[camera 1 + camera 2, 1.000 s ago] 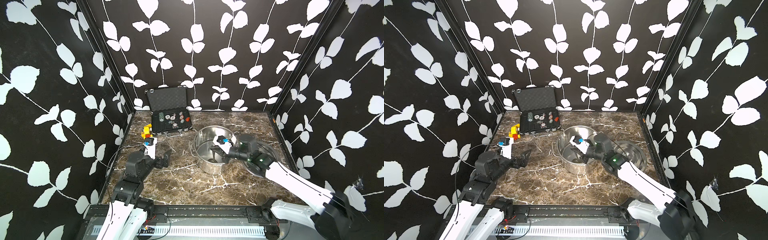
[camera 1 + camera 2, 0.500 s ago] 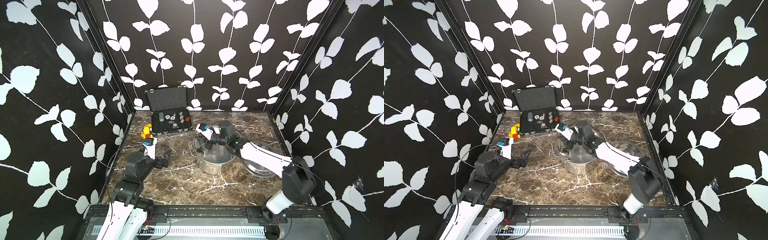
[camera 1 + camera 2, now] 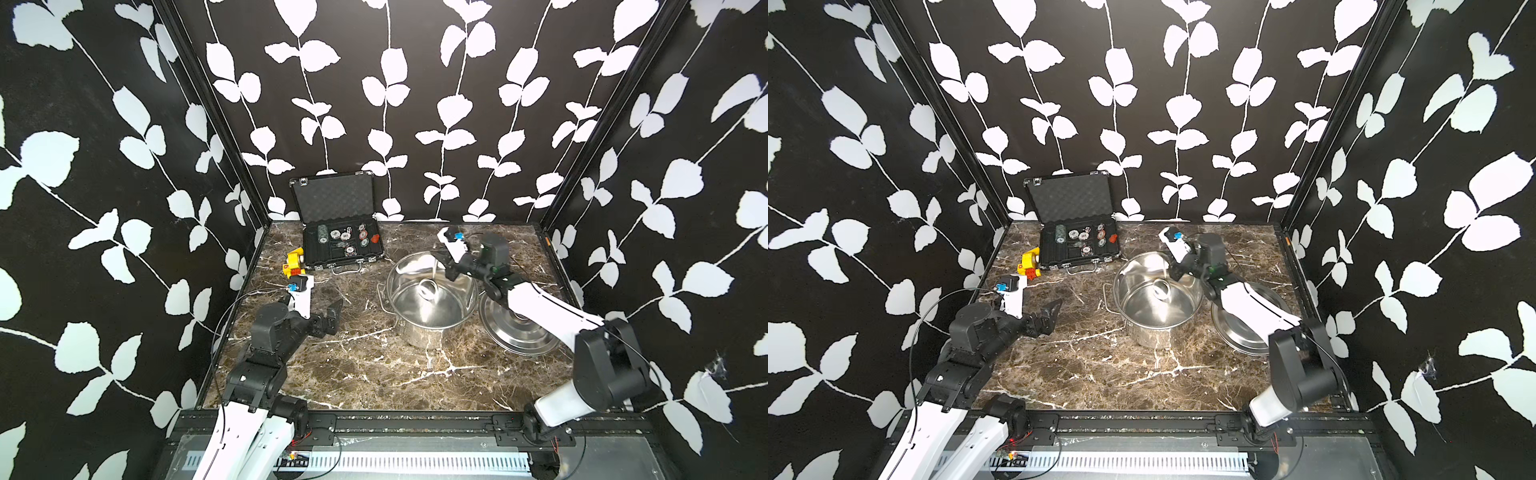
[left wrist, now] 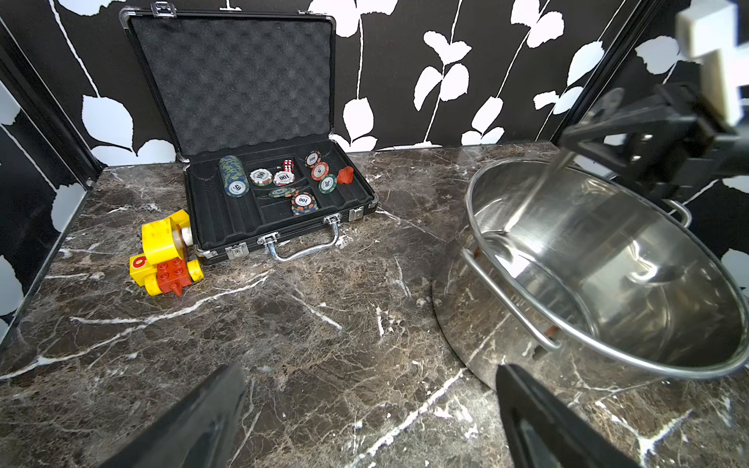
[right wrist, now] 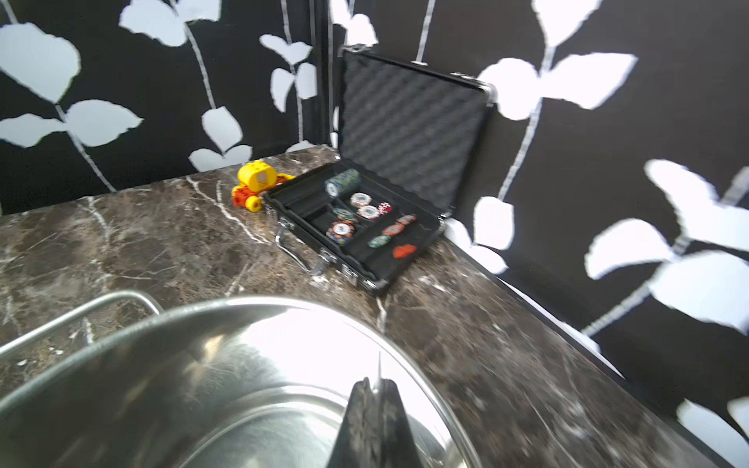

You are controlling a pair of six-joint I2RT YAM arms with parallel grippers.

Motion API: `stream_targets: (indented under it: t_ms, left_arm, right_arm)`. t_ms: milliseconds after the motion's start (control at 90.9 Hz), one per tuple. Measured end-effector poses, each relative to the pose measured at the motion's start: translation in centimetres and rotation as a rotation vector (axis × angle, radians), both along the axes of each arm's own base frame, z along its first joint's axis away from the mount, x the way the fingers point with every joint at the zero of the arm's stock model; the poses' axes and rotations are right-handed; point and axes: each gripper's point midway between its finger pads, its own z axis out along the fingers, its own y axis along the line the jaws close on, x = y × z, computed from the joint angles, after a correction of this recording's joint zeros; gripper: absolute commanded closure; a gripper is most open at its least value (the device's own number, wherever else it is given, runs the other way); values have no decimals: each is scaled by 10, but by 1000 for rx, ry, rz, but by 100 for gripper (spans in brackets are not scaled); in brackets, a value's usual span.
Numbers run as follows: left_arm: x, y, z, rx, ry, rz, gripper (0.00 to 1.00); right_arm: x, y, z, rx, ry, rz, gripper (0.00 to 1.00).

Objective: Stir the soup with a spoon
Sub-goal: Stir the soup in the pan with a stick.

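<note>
Your right gripper point(image 3: 449, 272) clamps the spoon point(image 3: 428, 287) handle, bowl down in the pot point(image 3: 419, 332); your left gripper point(image 3: 332, 318) hangs wide open near the counter's point(image 3: 374, 374) left edge.

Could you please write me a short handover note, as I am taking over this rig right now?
The right end effector is shut on the spoon handle over the pot, spoon bowl down inside it.
The left end effector is open and empty, low over the table, short of the pot.
The lid lies off on the table beside the pot, partly under the right arm.
Done: lid off, spoon grasped and in the pot; no liquid shows inside.
Left: probably sweep the spoon round, then set it down.
</note>
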Motion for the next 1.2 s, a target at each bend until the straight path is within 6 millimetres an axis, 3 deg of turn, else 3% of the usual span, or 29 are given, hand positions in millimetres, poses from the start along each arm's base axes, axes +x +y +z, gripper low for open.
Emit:
stream_targets:
  t_ms: [198,462,825,1034,1199]
  left_arm:
    - [0,0,0,1,2,0,1]
    - [1,0,-1,1,4,0,1]
    - [1,0,-1,2,6,0,1]
    - [1,0,-1,1,4,0,1]
    - [0,0,1,-1,-3,1,1]
  right_arm:
    - [-24,-38,3,-17,-8,-66,100]
    - [-75,-37,-8,-20,79,15,100]
    - [-140,14,-8,-17,158,228,100]
    - [-142,61,8,-9,134,335,100]
    - [-117,95,15,-3,105,364,100]
